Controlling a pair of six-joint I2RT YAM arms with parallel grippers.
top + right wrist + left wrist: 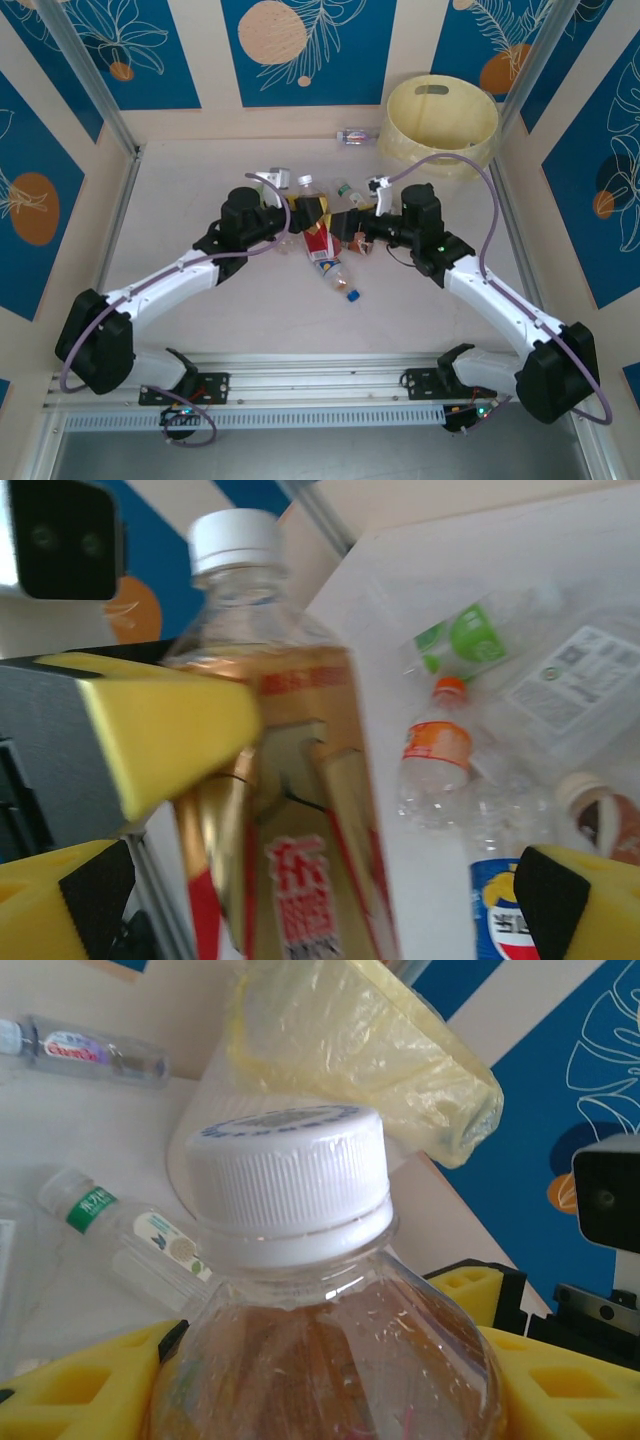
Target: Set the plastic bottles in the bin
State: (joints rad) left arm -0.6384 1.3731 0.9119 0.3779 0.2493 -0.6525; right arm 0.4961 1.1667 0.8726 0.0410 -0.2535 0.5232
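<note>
My left gripper (303, 208) is shut on a clear plastic bottle (320, 1360) with a white cap (288, 1185) and a gold and red label (300, 850). Its yellow pads (70, 1390) press the bottle's shoulders. My right gripper (352, 222) faces this bottle from the right, jaws open wide, with nothing gripped between its fingers (585, 905). More bottles lie in a heap around both grippers: green-labelled (470, 635), orange-capped (440, 750), blue-labelled (500, 905) and blue-capped (342, 282). The pale yellow bin (441, 122) stands at the far right.
A single bottle (356, 136) lies by the back wall, left of the bin. Metal frame posts (90, 80) rise at the far corners. Both arms' bases sit on the rail (320, 385) at the near edge.
</note>
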